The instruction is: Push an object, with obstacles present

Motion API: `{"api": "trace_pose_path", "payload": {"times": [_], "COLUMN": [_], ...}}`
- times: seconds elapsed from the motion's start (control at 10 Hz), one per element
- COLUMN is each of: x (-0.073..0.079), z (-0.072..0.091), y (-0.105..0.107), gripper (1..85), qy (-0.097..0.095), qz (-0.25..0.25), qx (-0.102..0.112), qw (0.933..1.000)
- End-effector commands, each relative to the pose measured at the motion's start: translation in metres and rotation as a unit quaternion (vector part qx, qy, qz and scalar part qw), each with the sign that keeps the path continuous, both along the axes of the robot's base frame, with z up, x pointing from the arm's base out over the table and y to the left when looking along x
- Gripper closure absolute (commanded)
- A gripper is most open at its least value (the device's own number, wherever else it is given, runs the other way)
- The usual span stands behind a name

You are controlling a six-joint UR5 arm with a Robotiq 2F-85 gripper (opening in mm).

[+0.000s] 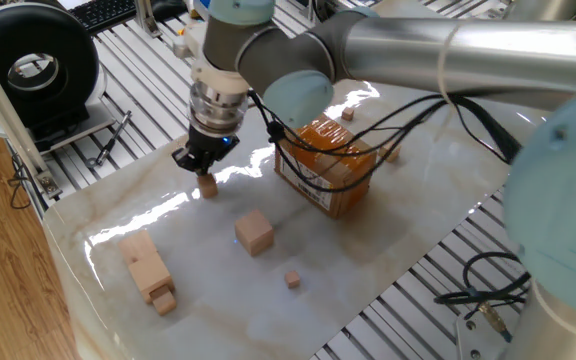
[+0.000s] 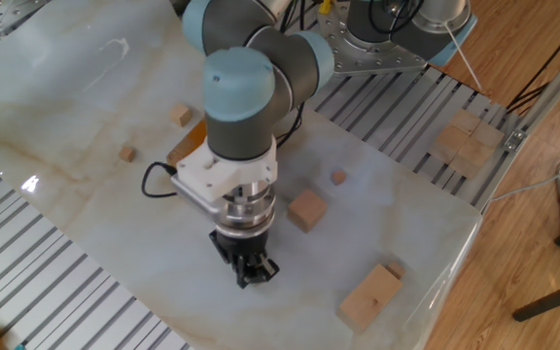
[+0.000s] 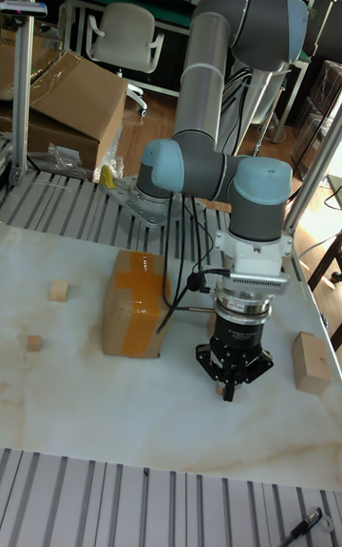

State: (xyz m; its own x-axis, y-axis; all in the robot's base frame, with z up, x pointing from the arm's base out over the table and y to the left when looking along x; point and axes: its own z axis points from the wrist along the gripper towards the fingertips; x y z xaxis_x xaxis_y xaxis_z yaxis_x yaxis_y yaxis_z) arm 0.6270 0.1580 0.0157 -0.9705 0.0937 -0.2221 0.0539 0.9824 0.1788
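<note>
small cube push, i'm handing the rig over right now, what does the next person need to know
Gripper: down at the table, right against the small cube; its jaws are closed.
Cube: on the marble table, left of the cardboard box in the one fixed view.
Obstacles: a larger cube and a tiny cube nearer the front edge, blocks at the left.
Done: contact made. Left: the rest of the push, steering clear of the larger cube.

barcode label (image 1: 312, 180) unreadable, no legible text

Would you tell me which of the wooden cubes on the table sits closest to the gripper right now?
The small cube directly under the gripper, at its fingertips. The larger cube and the tiny cube sit clearly farther off on the open marble, away from the cardboard box.
</note>
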Motion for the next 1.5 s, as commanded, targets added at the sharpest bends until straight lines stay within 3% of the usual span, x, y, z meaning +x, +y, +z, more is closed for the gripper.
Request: {"api": "trace_pose_path", "payload": {"times": [0.0, 0.4, 0.7, 0.9, 1.4], "x": [-0.006, 0.021, 0.039, 0.037, 0.006], "z": [0.004, 0.021, 0.012, 0.006, 0.003], "y": [-0.003, -0.005, 0.000, 0.002, 0.018], "gripper": [84.3, 84.3, 84.3, 84.3, 84.3], "qy": [-0.001, 0.005, -0.006, -0.004, 0.003], "qz": [-0.003, 0.008, 0.010, 0.007, -0.008], "qx": [0.005, 0.012, 0.016, 0.014, 0.006], "qw": [1.0000, 0.9999, 0.9998, 0.9999, 0.9999]}}
